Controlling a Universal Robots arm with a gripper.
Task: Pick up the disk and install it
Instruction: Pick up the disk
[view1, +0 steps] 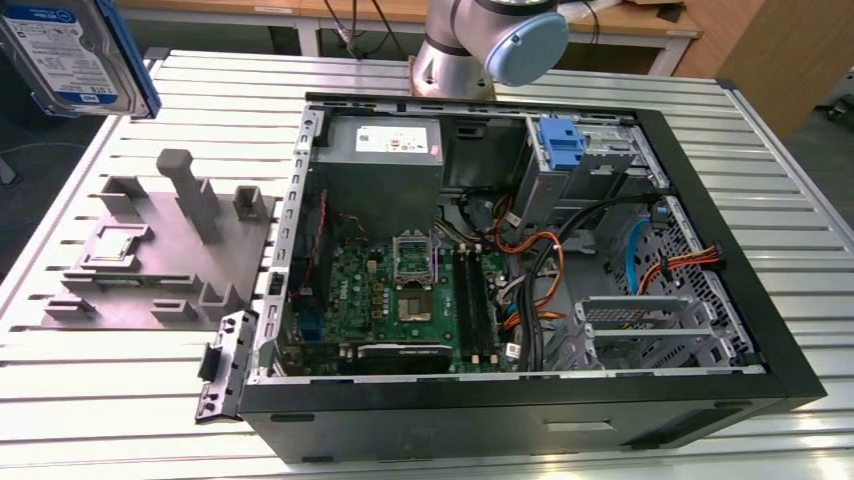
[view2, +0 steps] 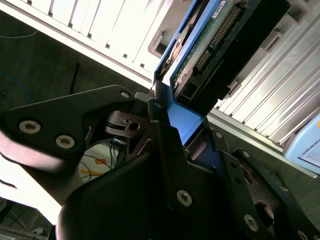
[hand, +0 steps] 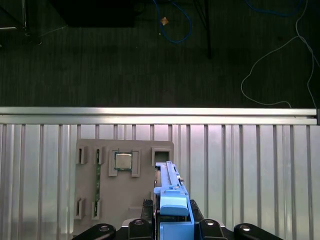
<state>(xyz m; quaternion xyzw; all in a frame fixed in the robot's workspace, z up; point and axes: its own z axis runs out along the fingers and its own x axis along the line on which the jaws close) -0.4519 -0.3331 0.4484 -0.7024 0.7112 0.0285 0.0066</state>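
At the exterior view's far left, aloft over the slatted table's (view1: 120, 400) edge: disk (view1: 74, 55), pinched by its blue carrier frame in the gripper (view2: 180, 122). Below, grey stand (view1: 160, 250); further right, open computer case (view1: 747, 330).

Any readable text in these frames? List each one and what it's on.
Nothing can be quoted; all the print is too small to read.
disk, held in the gripper: white and blue label with lines of print, unreadable.
power supply inside the computer case: white label, unreadable.
motherboard: board markings, unreadable.
white sticker on the disk's circuit board, in the second wrist view: unreadable.
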